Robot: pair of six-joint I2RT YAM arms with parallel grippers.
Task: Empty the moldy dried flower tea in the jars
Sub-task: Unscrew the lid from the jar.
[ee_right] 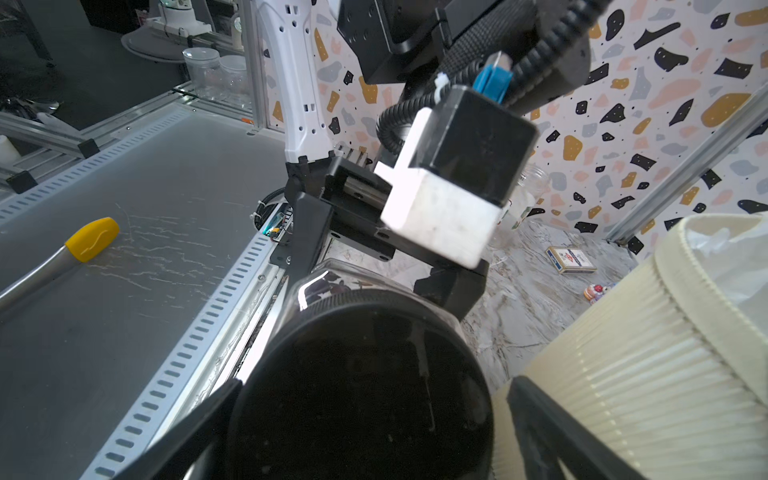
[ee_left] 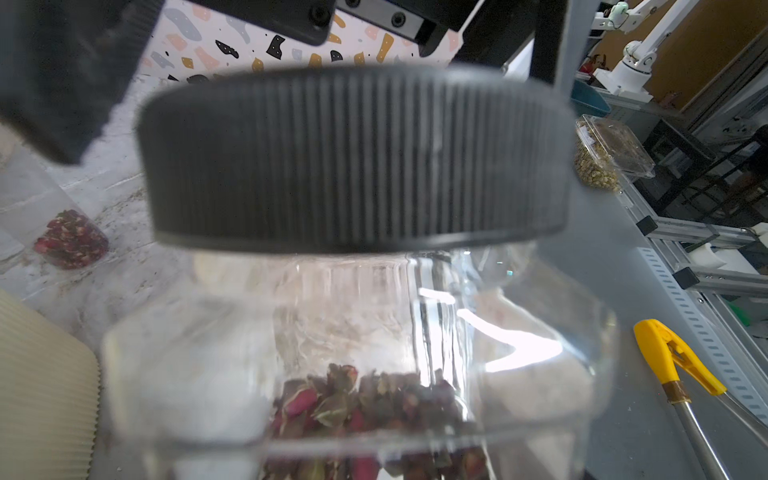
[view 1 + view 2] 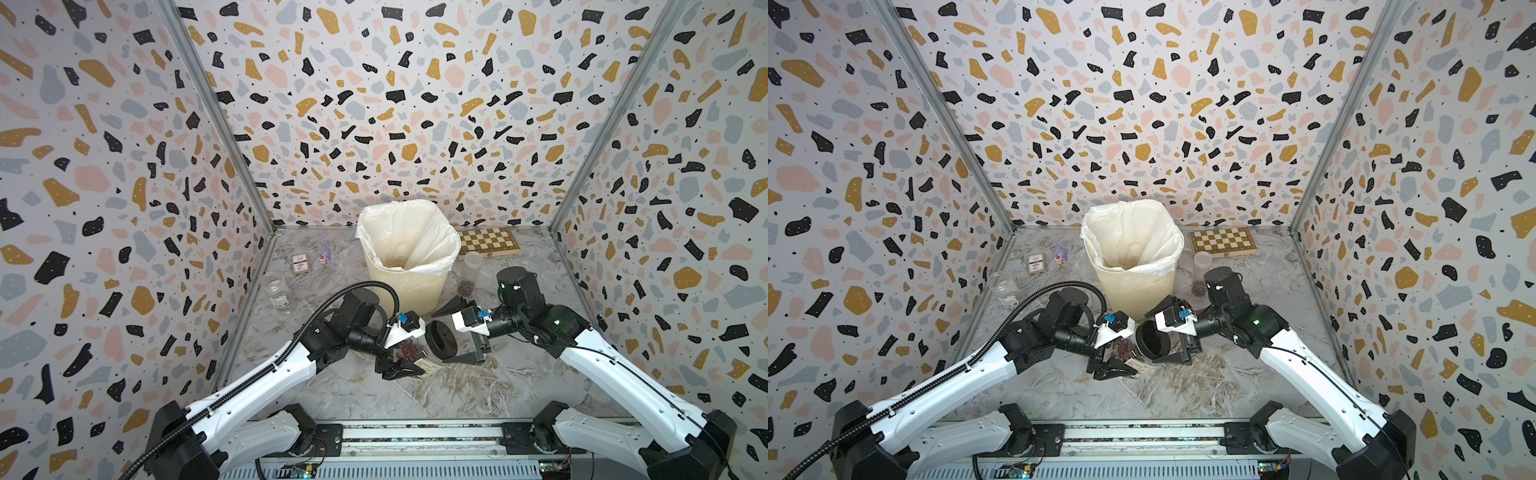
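Worktop (image 3: 478, 386): grey-brown marble pattern, matt, scattered with fine crumbs. It is enclosed on three sides by terrazzo-print walls (image 3: 374, 104) joined with aluminium corner posts.

Centre back: cream ribbed bin (image 3: 399, 291), lined with a thin, creased white bag (image 3: 415, 232). A chessboard (image 3: 488, 243) lies flat behind it on the right. A card box (image 3: 300, 264) and a small figurine (image 3: 324, 254) lie to the left. A clear labelled jar (image 3: 277, 291) stands near the left wall. A tall clear jar (image 3: 471, 270) stands just right of the bin, with dried buds (image 3: 466, 286) in its base.

Front of the bin: the held jar (image 2: 353, 353) is clear and round-shouldered, and tipped over toward its side. The left hand (image 3: 399, 368) grips its body. Reddish-pink tea buds (image 2: 365, 403) lie heaped inside against the wall.

Its black lid (image 2: 353, 158) has a finely ribbed rim and a smooth round face, and it points at the right hand (image 3: 441, 337). That hand's jaws are spread apart, one either side of the lid, with a gap visible on one side in the right wrist view.
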